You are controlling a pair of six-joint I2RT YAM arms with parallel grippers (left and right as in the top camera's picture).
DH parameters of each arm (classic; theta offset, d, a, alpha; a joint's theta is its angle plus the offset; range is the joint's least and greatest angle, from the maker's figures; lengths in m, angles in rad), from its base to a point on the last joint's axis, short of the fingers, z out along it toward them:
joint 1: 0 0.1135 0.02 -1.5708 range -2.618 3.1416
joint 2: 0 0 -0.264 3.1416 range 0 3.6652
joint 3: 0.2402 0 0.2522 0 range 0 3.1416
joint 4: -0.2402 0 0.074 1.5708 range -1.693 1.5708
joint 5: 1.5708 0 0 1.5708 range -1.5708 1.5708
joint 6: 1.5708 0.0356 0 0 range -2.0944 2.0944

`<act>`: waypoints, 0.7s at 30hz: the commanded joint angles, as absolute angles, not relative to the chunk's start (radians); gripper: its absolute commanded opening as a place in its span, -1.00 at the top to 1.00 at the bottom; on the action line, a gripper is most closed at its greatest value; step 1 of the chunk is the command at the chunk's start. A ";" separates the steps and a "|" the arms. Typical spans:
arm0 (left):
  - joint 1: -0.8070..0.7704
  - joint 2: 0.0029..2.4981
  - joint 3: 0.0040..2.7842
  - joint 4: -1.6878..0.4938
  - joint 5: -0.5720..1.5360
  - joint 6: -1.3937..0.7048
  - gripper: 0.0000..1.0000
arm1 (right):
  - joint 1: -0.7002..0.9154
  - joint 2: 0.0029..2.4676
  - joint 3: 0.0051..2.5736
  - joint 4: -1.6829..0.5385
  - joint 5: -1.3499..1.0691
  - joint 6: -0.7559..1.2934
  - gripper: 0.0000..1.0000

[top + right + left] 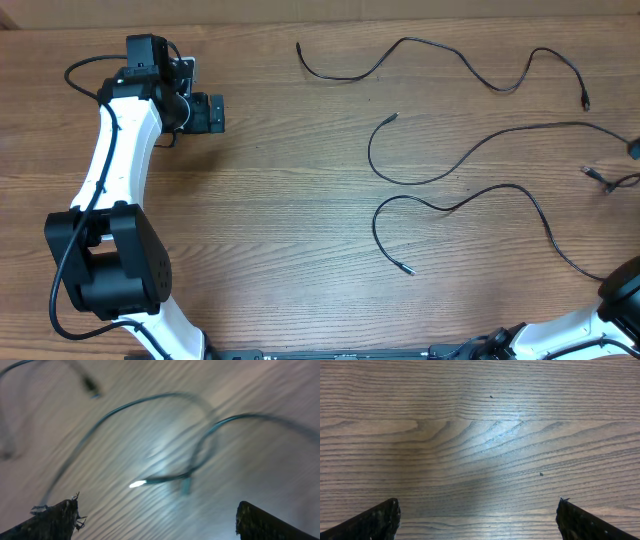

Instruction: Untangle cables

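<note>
We saw a brown wooden desk [300, 200] with wavy grain filling all three views. In the left wrist view, a small dark speck [491, 396] lay on it near the top and a second speck [541, 474] lower right, well apart, with a pale sheen [515, 417] of light between them. In the right wrist view the surface was blurred.
</note>
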State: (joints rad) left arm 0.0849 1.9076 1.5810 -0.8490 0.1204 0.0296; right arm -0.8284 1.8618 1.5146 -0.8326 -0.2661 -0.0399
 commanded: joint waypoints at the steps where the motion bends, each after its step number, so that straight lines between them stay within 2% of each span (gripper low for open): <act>1: 0.078 1.893 1.586 -0.849 0.131 0.045 -0.99 | -0.807 1.863 1.542 -0.863 -0.476 -0.067 -1.00; 12: 0.078 1.893 1.586 -0.849 0.131 0.045 -0.99 | -0.597 1.734 1.542 -0.957 -0.444 -0.105 -1.00; 21: 0.078 1.893 1.586 -0.849 0.130 0.045 -0.99 | -0.276 1.610 1.542 -0.986 -0.238 -0.106 -1.00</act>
